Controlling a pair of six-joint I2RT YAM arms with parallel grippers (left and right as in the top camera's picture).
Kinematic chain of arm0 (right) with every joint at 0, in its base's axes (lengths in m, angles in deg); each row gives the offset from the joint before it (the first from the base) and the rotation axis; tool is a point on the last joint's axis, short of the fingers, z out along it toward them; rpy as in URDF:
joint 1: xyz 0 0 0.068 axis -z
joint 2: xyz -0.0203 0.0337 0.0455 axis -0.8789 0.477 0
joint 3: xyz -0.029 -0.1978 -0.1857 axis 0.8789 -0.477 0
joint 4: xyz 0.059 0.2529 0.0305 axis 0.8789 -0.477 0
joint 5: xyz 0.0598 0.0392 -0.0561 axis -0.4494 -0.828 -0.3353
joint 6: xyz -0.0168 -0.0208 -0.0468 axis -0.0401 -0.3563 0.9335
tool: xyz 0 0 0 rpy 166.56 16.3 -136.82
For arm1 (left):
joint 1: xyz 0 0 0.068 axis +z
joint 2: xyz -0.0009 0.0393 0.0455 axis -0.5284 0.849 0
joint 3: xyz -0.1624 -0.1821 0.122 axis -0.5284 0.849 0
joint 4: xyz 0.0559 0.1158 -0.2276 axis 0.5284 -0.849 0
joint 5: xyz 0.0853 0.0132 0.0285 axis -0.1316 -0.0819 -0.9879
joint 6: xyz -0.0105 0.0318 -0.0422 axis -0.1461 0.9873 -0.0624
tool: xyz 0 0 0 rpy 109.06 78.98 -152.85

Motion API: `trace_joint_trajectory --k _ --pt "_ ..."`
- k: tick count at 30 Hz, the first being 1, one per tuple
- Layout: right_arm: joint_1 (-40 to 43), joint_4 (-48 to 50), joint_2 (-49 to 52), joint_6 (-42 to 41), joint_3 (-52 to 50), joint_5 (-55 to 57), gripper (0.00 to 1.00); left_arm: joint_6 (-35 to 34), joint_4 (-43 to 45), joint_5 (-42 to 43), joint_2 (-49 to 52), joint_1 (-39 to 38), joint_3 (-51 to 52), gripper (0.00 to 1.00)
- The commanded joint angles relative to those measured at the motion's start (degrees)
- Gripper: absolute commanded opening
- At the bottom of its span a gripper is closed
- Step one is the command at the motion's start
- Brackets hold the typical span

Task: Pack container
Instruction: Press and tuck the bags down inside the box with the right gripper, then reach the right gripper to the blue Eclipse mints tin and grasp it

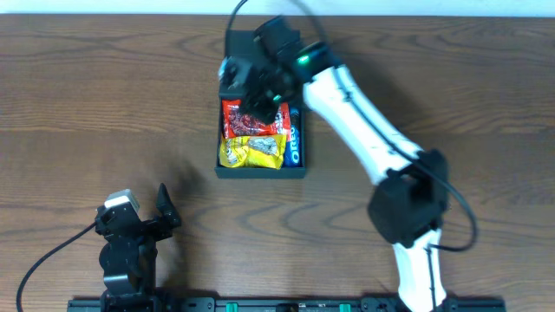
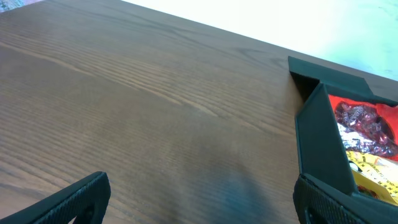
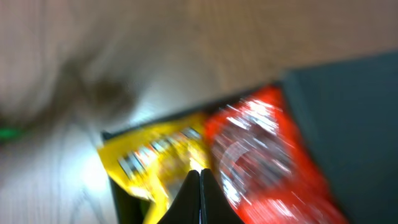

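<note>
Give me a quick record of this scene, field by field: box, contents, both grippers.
container: dark teal box on the table, open
contents: red packet, yellow packet, blue Oreo packet
right gripper: shut, over the packets; view blurred
left gripper: open, empty, apart from the container

Teal container (image 1: 260,172), red pkt (image 1: 247,117), yellow pkt (image 1: 251,149), blue pkt (image 1: 294,143), brown woodgrain table (image 1: 104,104).
</note>
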Motion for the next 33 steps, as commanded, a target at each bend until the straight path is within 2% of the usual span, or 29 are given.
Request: trace_joint_trajectory --k 1,6,13,17,21,23,24,26,33 --pt "5.2 -1.9 -3.93 -4.46 1.29 7.34 0.01 0.57 -0.44 -0.55 -0.31 0.11 1.22 0.95" --pt "15.91 -8.46 -3.43 -13.05 -1.31 13.49 0.02 0.57 -0.44 -0.55 -0.31 0.11 1.22 0.95" --pt "27.41 -8.48 -3.21 -26.51 -12.68 19.96 0.02 0.57 -0.44 -0.55 -0.31 0.11 1.22 0.95" --pt "30.42 -7.19 -3.21 -28.3 -19.02 16.22 0.07 0.57 -0.44 -0.55 -0.31 0.11 1.22 0.95" --pt "28.7 -6.47 -3.21 -30.23 -22.4 13.7 0.09 0.57 -0.44 -0.55 -0.31 0.11 1.22 0.95" --pt "27.19 -5.77 -3.21 -35.41 -24.37 18.05 0.21 0.57 -0.44 -0.55 -0.31 0.11 1.22 0.95" --pt "26.6 -5.44 -3.21 -37.13 -25.16 19.71 0.32 0.57 -0.44 -0.55 -0.31 0.11 1.22 0.95" --pt "25.49 -4.17 -3.21 -39.23 -26.82 20.65 0.43 0.57 -0.44 -0.55 -0.31 0.11 1.22 0.95" --pt "23.61 -3.78 -3.21 -44.61 -27.43 26.8 0.61 0.57 -0.44 -0.55 -0.31 0.11 1.22 0.95"
